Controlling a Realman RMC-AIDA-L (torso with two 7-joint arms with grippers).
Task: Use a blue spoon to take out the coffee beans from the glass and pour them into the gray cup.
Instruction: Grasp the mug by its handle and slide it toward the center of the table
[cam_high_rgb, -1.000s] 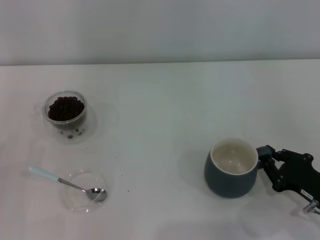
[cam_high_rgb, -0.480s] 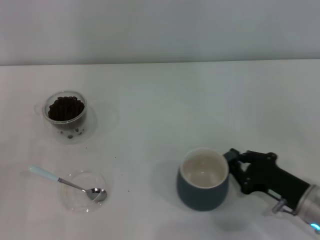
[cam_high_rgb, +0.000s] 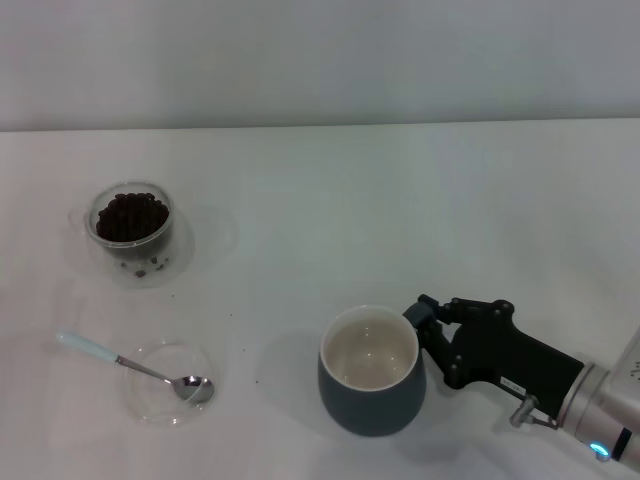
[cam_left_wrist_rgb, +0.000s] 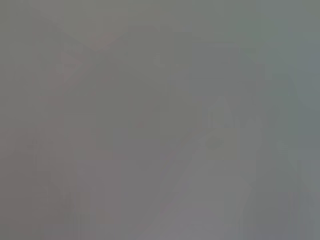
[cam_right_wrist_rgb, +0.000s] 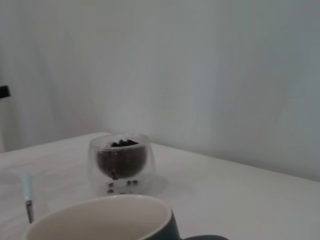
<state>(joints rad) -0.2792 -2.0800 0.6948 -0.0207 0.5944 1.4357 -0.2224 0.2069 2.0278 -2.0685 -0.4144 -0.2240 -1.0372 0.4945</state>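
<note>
The gray cup (cam_high_rgb: 370, 370) is sitting near centre on the white table (cam_high_rgb: 330, 200), the right gripper (cam_high_rgb: 428, 322) pinching its handle side. The glass (cam_high_rgb: 131, 222) holding coffee beans (cam_high_rgb: 130, 215) is standing far left. The blue spoon (cam_high_rgb: 130, 365) is lying near left, its bowl resting in a clear dish (cam_high_rgb: 165, 385).

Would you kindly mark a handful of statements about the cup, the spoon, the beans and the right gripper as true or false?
1. The gray cup is empty inside. True.
2. The blue spoon stands in the glass. False: it lies with its bowl in the shallow glass dish and its handle out over the rim.
3. The right gripper is at the gray cup's handle side. True.
4. The coffee beans are in the gray cup. False: they fill the glass, far from the cup.
5. The left gripper holds the spoon. False: nothing touches the spoon, and no left gripper is in view.
</note>
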